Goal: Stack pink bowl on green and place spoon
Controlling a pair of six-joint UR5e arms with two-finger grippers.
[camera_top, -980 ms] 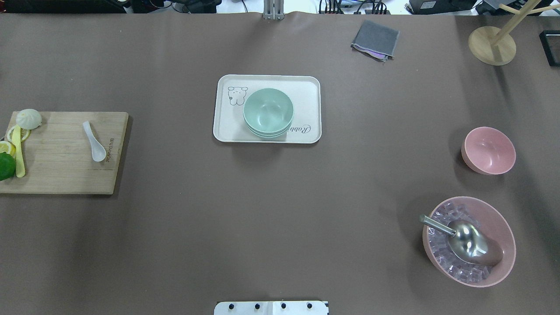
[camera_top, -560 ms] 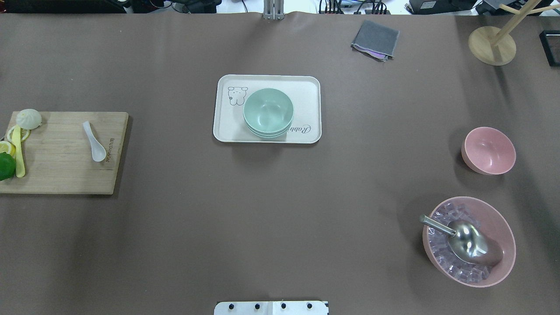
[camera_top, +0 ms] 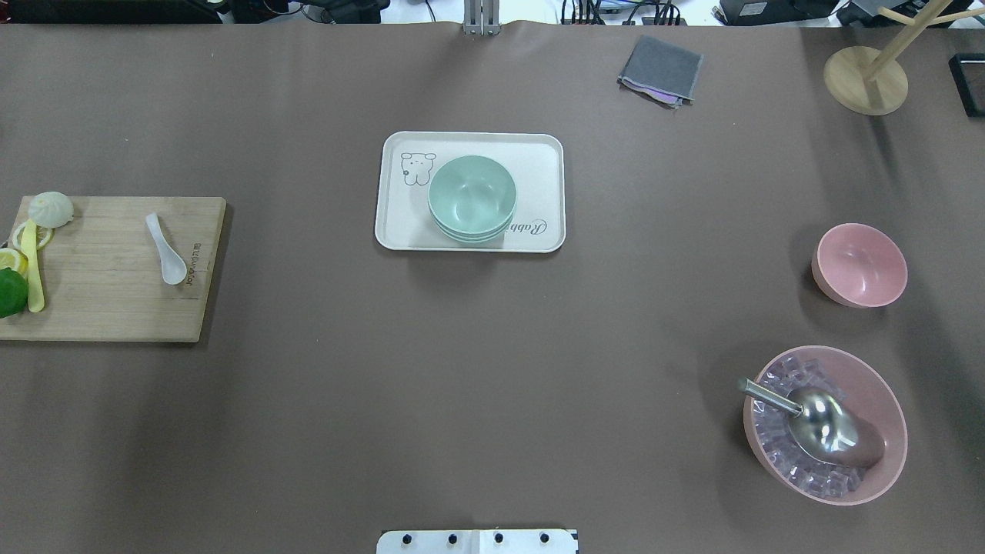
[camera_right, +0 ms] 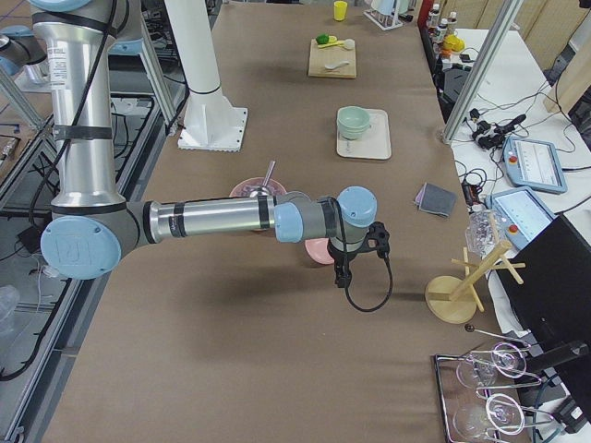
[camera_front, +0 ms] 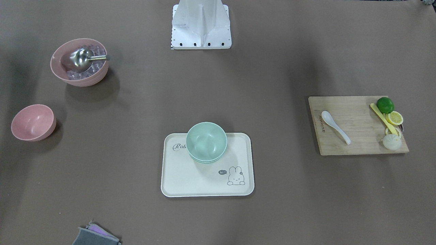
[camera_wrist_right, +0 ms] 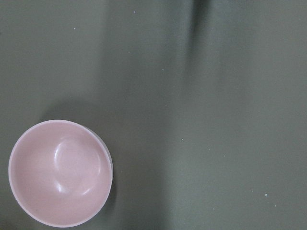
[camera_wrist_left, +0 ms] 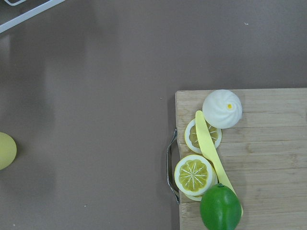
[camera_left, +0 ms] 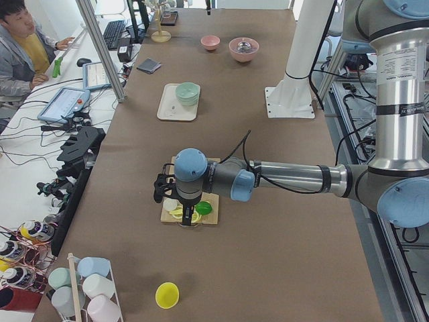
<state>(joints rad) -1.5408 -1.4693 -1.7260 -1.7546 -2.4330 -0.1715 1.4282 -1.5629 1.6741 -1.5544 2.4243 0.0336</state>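
Note:
The small pink bowl (camera_top: 860,264) sits upright on the table at the right; it also shows in the right wrist view (camera_wrist_right: 60,172). A stack of green bowls (camera_top: 472,196) stands on a cream tray (camera_top: 539,165) at mid-table. A white spoon (camera_top: 166,250) lies on a wooden cutting board (camera_top: 108,300) at the left. My left gripper (camera_left: 161,188) hovers over the board's outer end, and my right gripper (camera_right: 376,238) hovers just beyond the pink bowl. Both show only in the side views, so I cannot tell whether they are open or shut.
A lime (camera_wrist_left: 220,208), lemon slices, a white bun (camera_wrist_left: 222,109) and a yellow knife lie on the board's outer end. A large pink bowl (camera_top: 877,477) holds ice and a metal scoop. A grey cloth (camera_top: 660,69) and a wooden rack (camera_top: 866,77) stand at the far edge.

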